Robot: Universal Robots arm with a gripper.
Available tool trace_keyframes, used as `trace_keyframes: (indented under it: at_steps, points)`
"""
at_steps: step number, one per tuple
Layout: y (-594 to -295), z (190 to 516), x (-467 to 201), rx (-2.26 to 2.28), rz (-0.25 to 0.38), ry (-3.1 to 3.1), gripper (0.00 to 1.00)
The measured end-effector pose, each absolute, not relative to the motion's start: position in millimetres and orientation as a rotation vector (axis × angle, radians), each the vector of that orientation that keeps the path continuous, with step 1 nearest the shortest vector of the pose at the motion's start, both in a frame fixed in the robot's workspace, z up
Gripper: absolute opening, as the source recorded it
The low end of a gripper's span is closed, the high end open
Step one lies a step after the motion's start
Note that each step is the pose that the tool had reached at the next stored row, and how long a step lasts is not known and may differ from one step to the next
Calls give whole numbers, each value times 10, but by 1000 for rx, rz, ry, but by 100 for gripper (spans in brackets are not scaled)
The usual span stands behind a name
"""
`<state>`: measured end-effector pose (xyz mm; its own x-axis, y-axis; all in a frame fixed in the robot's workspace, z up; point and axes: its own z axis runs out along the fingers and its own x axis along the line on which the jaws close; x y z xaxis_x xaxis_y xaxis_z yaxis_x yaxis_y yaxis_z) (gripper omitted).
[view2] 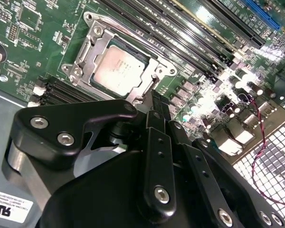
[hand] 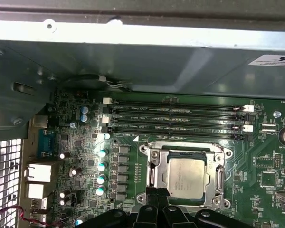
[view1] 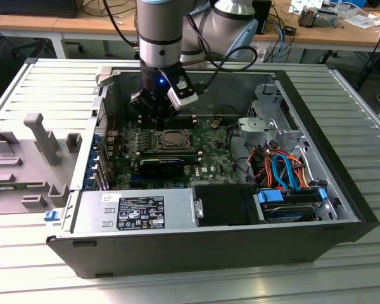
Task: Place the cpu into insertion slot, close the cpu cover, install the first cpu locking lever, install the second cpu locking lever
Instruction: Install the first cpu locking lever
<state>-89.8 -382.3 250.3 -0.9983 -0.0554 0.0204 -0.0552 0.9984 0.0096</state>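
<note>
The cpu (hand: 186, 176) sits in the insertion slot (hand: 154, 176) under the closed cpu cover (hand: 219, 178); the gripper (hand: 157, 194) hangs at its edge, fingers (view2: 156, 107) pressed together.

The robot's single arm (view1: 159, 31) comes down steeply from twelve o'clock in the exterior view, its grey and silver wrist segments stacked almost vertically above the black gripper (view1: 153, 109), with a blue light glowing on the wrist's lower housing. The gripper points downward. In the second wrist view the gripper (view2: 154, 102) reaches toward twelve o'clock, its slim black fingers (view2: 156, 123) drawn together with no gap showing between them. In the first wrist view the fingertips (hand: 157, 194) rise from six o'clock, pressed side by side.
</note>
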Motion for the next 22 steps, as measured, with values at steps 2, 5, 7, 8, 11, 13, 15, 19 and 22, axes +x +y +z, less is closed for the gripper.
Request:
trace_keyframes:
  at_steps: [2,5,7,8,11,13,15,19,22]
  points:
    - [-3823,2503,-916,86,-14,-3120,11]
    - [-3823,2503,-938,86,-14,-3120,11]
    - [-3823,2503,-954,86,-14,-3120,11]
    - [-3823,2503,-964,86,-14,-3120,11]
    - [-3823,2503,-993,86,-14,-3120,11]
    - [-3823,2503,-1013,86,-14,-3120,11]
    - [-3823,2503,-1026,86,-14,-3120,11]
    - [-3823,2503,-1062,86,-14,-3120,11]
    - [-3823,2503,-1088,86,-14,-3120,11]
